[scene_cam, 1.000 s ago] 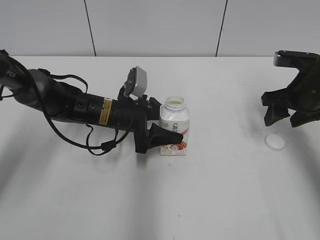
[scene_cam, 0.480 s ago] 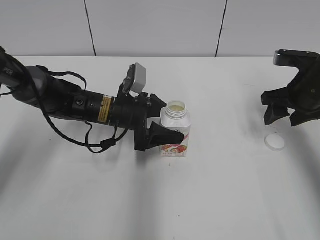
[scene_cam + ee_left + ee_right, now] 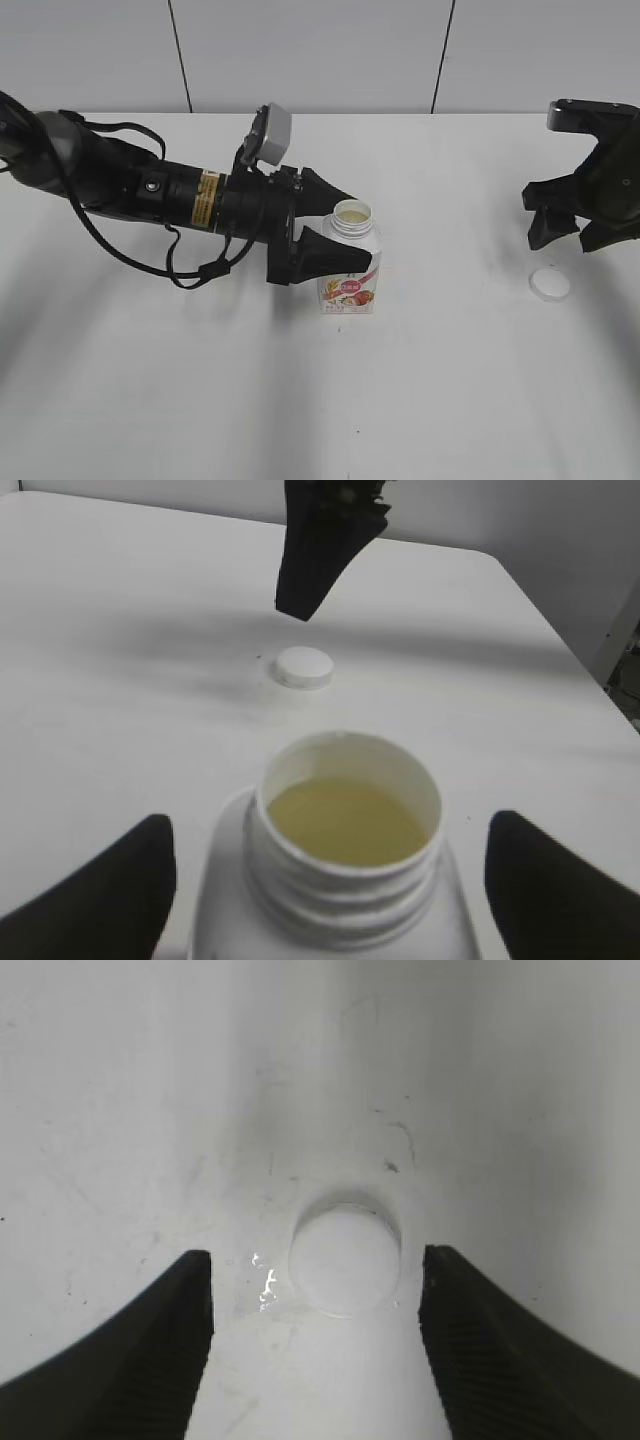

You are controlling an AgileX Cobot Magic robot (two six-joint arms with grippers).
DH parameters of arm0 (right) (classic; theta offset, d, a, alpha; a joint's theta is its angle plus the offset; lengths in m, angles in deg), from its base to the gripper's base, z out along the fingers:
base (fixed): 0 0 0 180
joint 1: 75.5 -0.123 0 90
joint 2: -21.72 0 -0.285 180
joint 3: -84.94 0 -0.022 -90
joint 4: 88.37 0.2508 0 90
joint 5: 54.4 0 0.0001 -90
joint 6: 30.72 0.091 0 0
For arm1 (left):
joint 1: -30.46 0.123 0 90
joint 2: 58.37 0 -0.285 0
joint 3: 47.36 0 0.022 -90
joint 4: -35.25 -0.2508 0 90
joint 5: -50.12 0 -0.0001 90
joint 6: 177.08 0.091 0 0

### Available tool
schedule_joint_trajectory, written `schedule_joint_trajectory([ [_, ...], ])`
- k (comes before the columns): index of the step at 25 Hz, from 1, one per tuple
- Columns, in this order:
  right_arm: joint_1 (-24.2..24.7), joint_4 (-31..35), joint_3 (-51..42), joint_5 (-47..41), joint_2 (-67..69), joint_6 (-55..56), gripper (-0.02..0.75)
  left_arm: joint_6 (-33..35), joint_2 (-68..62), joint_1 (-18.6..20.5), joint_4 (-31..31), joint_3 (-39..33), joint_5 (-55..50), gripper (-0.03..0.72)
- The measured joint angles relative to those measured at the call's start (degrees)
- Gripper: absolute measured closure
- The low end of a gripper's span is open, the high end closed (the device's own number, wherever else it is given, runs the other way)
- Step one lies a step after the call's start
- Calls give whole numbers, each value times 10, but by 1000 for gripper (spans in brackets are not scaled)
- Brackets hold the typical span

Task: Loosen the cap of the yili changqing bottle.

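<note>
The yili changqing bottle (image 3: 350,262) stands upright mid-table with its neck uncovered; pale liquid shows inside the threaded neck (image 3: 345,825). My left gripper (image 3: 343,226) is open and straddles the bottle's upper part, with a gap between each black finger (image 3: 105,890) and the bottle. The white cap (image 3: 550,284) lies flat on the table at the right, apart from the bottle, and also appears as the cap (image 3: 303,667) in the left wrist view. My right gripper (image 3: 566,238) hovers just above and behind it, open, with the cap (image 3: 346,1260) lying past its fingertips (image 3: 150,1350).
The white table (image 3: 330,400) carries only the bottle and cap. A grey panelled wall (image 3: 310,50) rises behind the far edge. The left arm's cable (image 3: 190,275) hangs in a loop below the arm.
The left jaws have spread wider off the bottle and the left arm has shifted slightly up and back. The right arm and cap have not moved.
</note>
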Motion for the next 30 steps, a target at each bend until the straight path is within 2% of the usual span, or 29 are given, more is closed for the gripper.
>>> schedule_joint_trajectory([
  [9, 0, 0, 1, -5, 0, 0, 223, -16, 47, 0, -14, 0, 3, 111],
  [16, 0, 0, 49, -75, 0, 0, 223, -59, 94, 0, -33, 0, -8, 111],
  [20, 0, 0, 88, -115, 0, 1, 223, -101, 137, 0, -71, 0, -77, 111],
  [25, 0, 0, 130, -174, 0, 1, 223, -190, 191, 4, -140, 0, -195, 128],
  [30, 0, 1, 171, -216, -2, 0, 223, -273, 231, 20, -158, 0, -309, 141],
])
